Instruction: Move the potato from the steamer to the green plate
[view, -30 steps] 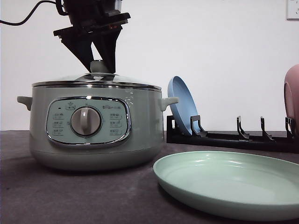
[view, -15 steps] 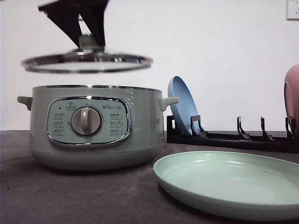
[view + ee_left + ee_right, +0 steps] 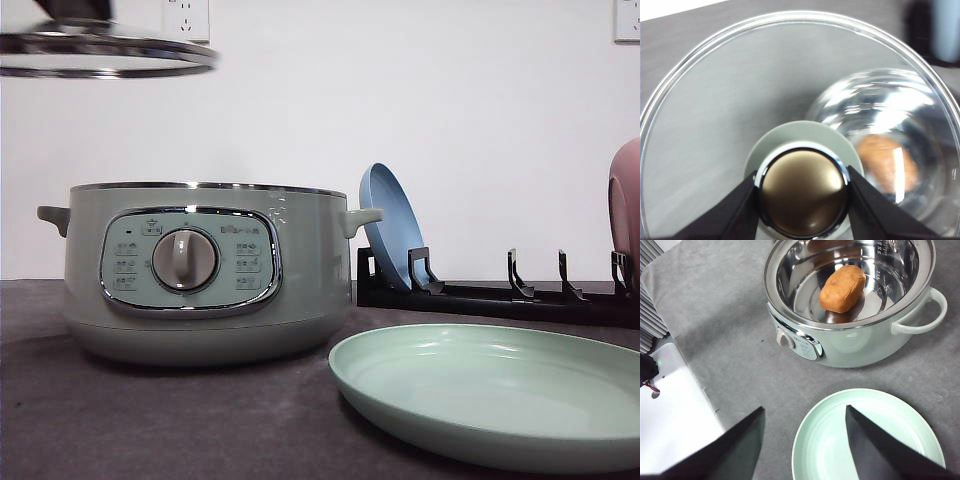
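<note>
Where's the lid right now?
In the front view the glass lid hangs high at upper left, above the open steamer, its knob clamped by the left tool.

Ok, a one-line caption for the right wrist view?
Open right tool above the green plate, potato lying in the uncovered steamer.

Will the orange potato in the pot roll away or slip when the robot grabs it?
The smooth orange-brown oval potato looks rounded, so it may rock or roll on the shiny curved floor of the pale green steamer pot. Its skin looks smooth, so it might slip. It probably feels firm rather than squashy.
</note>
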`<state>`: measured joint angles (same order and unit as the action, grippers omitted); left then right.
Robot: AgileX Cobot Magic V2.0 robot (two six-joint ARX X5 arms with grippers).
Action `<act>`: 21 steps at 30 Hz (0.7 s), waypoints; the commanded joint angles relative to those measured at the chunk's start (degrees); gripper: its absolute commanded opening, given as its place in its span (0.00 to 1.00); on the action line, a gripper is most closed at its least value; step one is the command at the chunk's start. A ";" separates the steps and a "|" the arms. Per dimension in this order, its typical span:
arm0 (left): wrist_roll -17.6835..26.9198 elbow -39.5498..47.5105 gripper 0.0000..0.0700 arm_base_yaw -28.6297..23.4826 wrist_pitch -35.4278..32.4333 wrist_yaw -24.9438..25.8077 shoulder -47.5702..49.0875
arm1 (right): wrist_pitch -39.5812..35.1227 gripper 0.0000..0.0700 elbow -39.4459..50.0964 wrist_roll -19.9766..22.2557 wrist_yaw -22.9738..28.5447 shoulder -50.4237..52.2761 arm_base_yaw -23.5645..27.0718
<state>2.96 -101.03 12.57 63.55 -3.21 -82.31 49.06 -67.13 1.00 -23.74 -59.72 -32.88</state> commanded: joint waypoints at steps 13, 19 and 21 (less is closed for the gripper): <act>0.43 -1.55 0.00 -10.67 1.09 -0.06 3.22 | -0.62 0.51 -0.81 -3.29 0.41 -0.58 -0.35; 0.42 -1.55 0.00 -11.07 1.17 -0.06 3.22 | -5.96 0.74 -0.89 -7.28 1.69 -1.71 -0.39; 0.42 -1.55 0.00 -11.05 1.17 -0.06 3.22 | -8.19 0.74 -1.36 -8.35 1.67 -2.95 -0.39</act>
<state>3.09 -101.03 1.62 66.92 -3.07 -79.75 41.83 -67.29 -5.31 -22.25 -61.56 -32.88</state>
